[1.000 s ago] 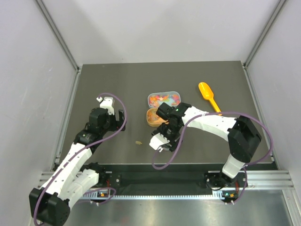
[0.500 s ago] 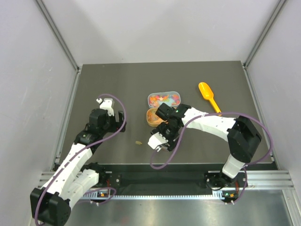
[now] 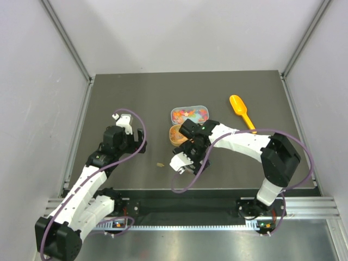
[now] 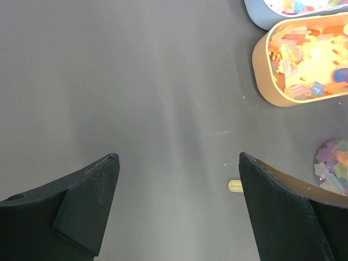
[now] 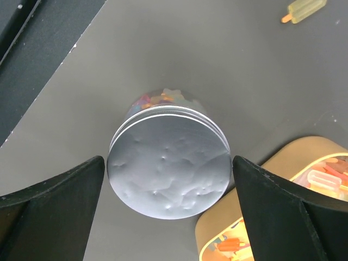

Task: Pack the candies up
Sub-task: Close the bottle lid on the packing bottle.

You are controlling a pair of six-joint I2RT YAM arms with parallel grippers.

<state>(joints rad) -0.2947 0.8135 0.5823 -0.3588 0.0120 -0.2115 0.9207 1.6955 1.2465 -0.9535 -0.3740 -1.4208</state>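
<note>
On grey bench (image 3: 136, 98): left fingers (image 4: 70, 206) spread wide, empty; right fingers (image 5: 54, 206) wide apart, flanking silver-lidded jar (image 5: 168, 163), not gripping. Blue tray (image 4: 258, 16) and tan tray (image 4: 261, 60) hold candies (image 4: 304, 54); more inside jar. 1 stray yellow candy (image 4: 235, 186) lies on bench near left fingers.

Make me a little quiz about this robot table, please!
1. True or false: the scoop is blue.
2. What stands between the right fingers? A) a jar B) the scoop C) nothing
3. Fill in: the loose candy lies on the ____.

Key: 1. False, it is orange. 2. A. 3. table.
</note>
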